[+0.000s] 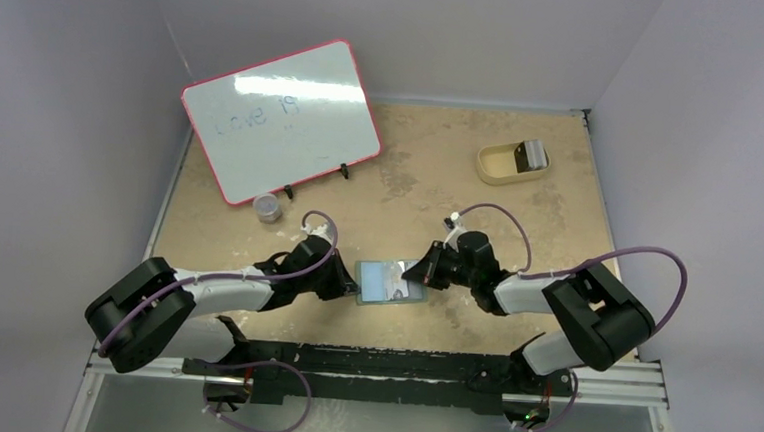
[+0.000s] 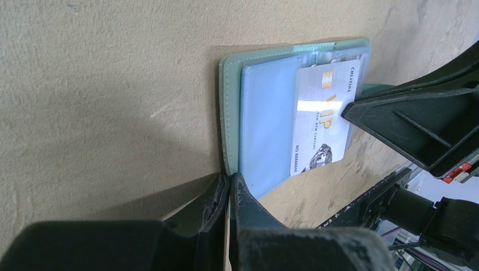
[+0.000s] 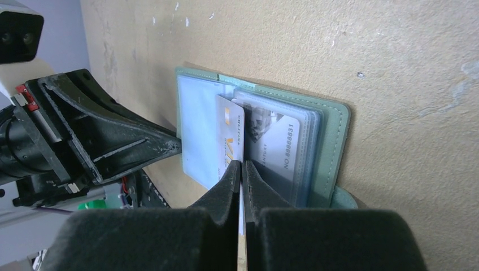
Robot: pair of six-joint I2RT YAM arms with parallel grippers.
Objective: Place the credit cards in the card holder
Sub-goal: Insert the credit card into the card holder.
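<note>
The grey-green card holder (image 1: 386,282) lies open on the table between the arms, its light blue pockets (image 2: 265,124) facing up. My right gripper (image 3: 241,165) is shut on a pale white card with a gold chip and "VIP" print (image 2: 325,113). It holds the card edge-on over the holder's middle, at the pockets. A second pale card (image 3: 277,147) sits in a clear pocket on the right half. My left gripper (image 2: 230,179) is shut, with its tips at the near left edge of the holder (image 3: 333,130); the cover's edge is pinched between its jaws.
A tan rounded tray (image 1: 491,173) stands at the back right with a grey card (image 1: 534,152) in it. A red-framed whiteboard (image 1: 282,120) leans at the back left, with a small jar (image 1: 268,207) in front of it.
</note>
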